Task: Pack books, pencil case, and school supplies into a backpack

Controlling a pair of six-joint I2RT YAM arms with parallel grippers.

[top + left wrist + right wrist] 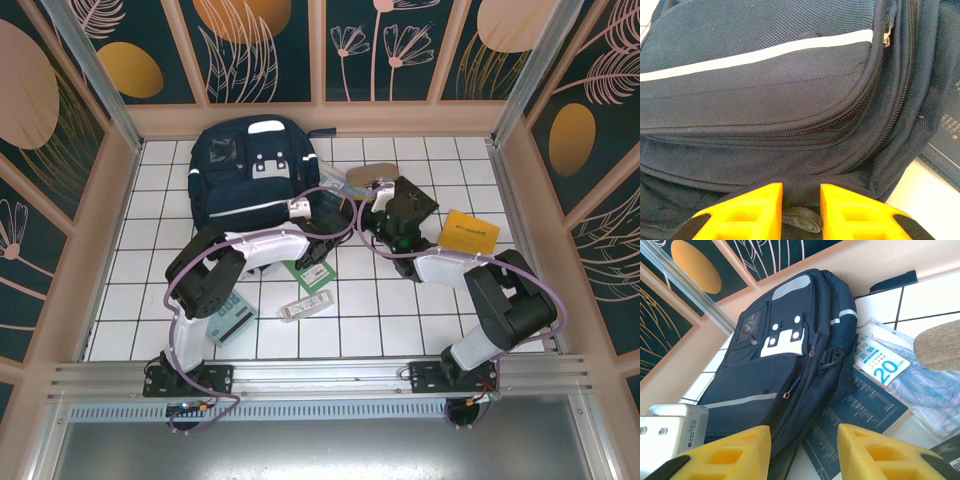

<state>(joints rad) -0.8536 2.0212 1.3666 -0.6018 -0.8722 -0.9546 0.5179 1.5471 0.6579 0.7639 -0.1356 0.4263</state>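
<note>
Against the backpack [765, 100], the left gripper [801, 190]

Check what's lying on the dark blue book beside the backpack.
The clear packet covers the far end of the dark blue book; its cover beneath that, and along the backpack, is hidden.

Far-left: backpack [245, 165] blocks table [160, 250] up to far edge. Left edge: narrow bare strip beside backpack, passable. Far-right corner: bare tiles, open. Right edge: yellow-orange book [468, 232] midway, right arm [450, 268] close beside. Middle: left arm [265, 245] and right arm reach in, leaving little room. Just right of backpack: pencil case [362, 178], clear packet [910, 375], dark blue book [860, 415] crowd gap. Near edge: calculator [232, 325] by left arm, white-grey bar [305, 305] and green book [308, 273] toward centre; bare tiles between bar and right arm. left gripper [801, 195] tips against backpack fabric, no room ahead.
</note>
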